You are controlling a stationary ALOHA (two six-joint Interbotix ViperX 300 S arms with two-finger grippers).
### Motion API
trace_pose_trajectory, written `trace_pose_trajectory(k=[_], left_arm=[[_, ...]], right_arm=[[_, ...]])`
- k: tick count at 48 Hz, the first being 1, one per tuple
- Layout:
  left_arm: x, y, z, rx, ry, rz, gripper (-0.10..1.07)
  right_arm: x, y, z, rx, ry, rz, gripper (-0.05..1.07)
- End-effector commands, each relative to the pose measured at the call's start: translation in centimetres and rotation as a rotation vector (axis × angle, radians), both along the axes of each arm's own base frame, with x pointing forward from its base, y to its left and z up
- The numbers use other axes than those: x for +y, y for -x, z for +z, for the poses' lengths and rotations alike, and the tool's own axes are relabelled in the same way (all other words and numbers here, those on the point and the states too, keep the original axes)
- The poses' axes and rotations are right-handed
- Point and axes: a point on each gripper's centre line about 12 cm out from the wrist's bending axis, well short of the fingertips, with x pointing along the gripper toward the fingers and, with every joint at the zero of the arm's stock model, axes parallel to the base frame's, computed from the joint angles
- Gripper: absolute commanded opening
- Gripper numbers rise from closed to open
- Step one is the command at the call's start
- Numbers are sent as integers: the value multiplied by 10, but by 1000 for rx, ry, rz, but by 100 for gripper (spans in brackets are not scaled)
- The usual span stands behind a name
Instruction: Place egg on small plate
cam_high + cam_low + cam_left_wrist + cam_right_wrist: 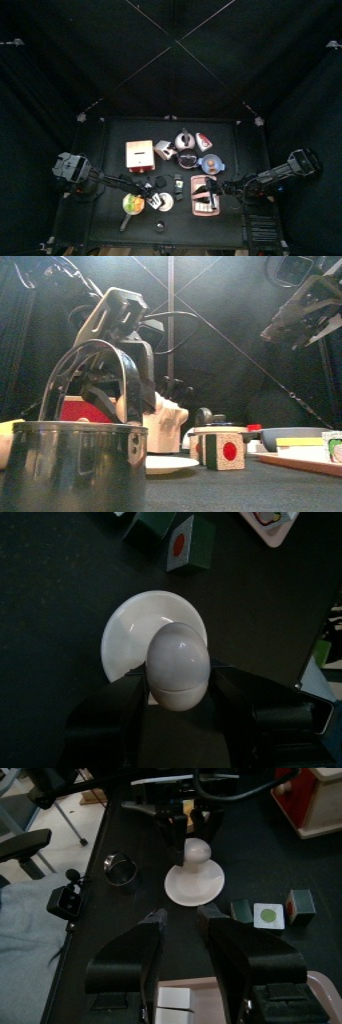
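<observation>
Because the steel pot [76,464] fills the front view's foreground, part of my left gripper [178,702] is hidden there. In the wrist view, its jaws are clamped on the egg [179,664], directly above the small plate [151,634]'s edge. My right gripper [183,920] hangs unclenched near the plate, holding nothing.

White egg [178,666] (pale, faintly greyish sheen), white small plate [138,639], black left gripper [179,704], black table [54,592], cube [187,541] with green sides and red dot on white face, red box [138,152], silver metal cup [74,466]
</observation>
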Motion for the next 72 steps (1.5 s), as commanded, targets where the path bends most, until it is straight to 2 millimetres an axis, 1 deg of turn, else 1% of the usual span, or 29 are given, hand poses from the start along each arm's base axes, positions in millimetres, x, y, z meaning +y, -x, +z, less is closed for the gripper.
trace_pose_trajectory(k=[1, 19, 28, 37, 44, 52, 55, 60, 64, 72], left_arm=[[1, -11, 10, -41, 6, 3, 75], [2, -12, 1, -23, 3, 7, 76], [2, -12, -1, -17, 2, 9, 80], [1, -15, 2, -26, 2, 5, 87], [1, -15, 2, -26, 2, 5, 89], [2, -15, 10, -46, 2, 4, 89], [3, -15, 17, -64, -9, -8, 89], [3, -14, 23, -81, -23, -21, 89], [3, -15, 26, -89, -28, -27, 89], [4, -14, 24, -81, -36, -32, 89]], right_arm=[[0, -2, 6, -19, -5, -5, 72], [-1, -2, 4, -12, -4, -4, 72], [-2, -2, 3, -7, -3, -9, 72], [-2, -2, 3, -6, -4, -9, 72], [-2, -3, 3, -5, -3, -11, 72], [-2, -3, 1, 0, -1, -8, 72], [-2, -3, 0, 6, -2, -8, 72], [-1, -3, 0, 8, -2, -5, 72], [-2, -3, 0, 8, -2, -7, 72], [-1, -3, 1, 8, -2, -5, 72]])
